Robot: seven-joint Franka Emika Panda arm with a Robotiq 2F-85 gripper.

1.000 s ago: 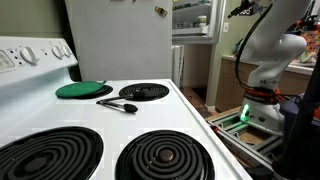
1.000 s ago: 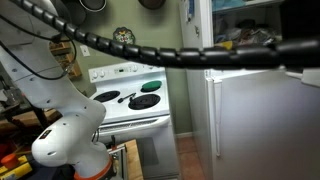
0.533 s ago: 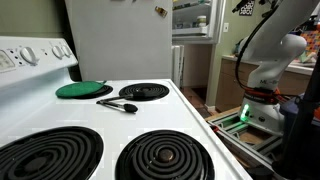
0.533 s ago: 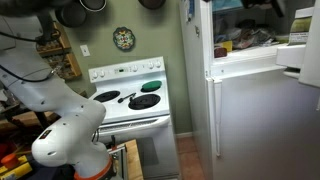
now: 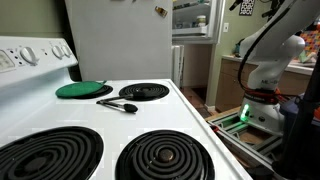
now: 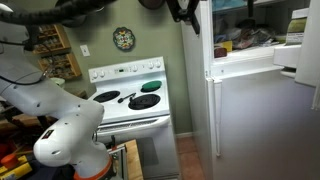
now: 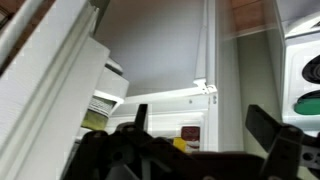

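Note:
My gripper [image 7: 200,128] is open, and nothing lies between its two dark fingers [image 7: 266,126]. It hangs high in the air, facing a white fridge [image 7: 170,50] whose upper compartment stands open, with yellow and red packages [image 7: 181,141] inside. In an exterior view the gripper [image 6: 181,10] is a dark shape at the top edge, just beside the fridge [image 6: 255,115]. The arm [image 5: 266,55] rises from its white base [image 6: 66,140] on a metal-framed stand. Nothing is held or touched.
A white electric stove [image 6: 128,101] stands between the robot base and the fridge. On its top lie a green round lid [image 5: 84,89] over a back burner and a black utensil [image 5: 118,104]. The open fridge door [image 6: 300,50] juts out at upper right.
The arm has moved horizontally: the black cable and links that crossed an exterior view a second ago have cleared, and the gripper now sits at the top by the fridge. The jaws stayed open.

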